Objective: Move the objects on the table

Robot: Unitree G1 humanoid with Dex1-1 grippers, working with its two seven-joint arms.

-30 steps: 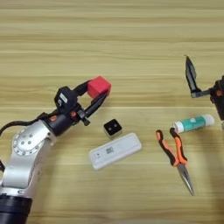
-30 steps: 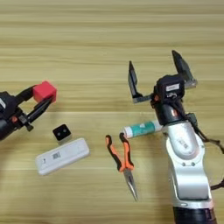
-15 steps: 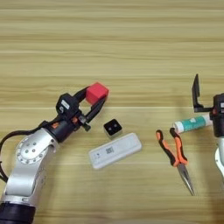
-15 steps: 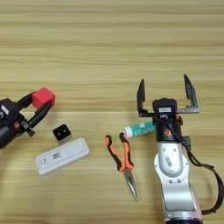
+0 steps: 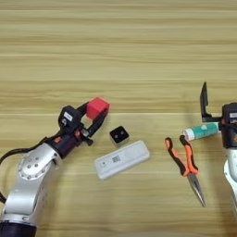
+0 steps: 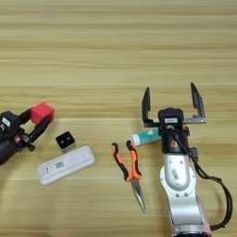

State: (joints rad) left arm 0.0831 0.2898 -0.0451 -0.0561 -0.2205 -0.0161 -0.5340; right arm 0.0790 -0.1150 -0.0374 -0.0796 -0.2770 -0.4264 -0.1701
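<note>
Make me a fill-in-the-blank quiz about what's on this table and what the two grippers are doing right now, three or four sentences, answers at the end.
1. The left gripper is shut on the small ____ cube.
2. The right gripper has its jaws ____, above the white tube with teal label.
3. The tiny black cube with white dots sits on the table just above the long white ____.
4. The pliers have orange and ____ handles.

Missing words: red; open; rectangular device; black
</note>
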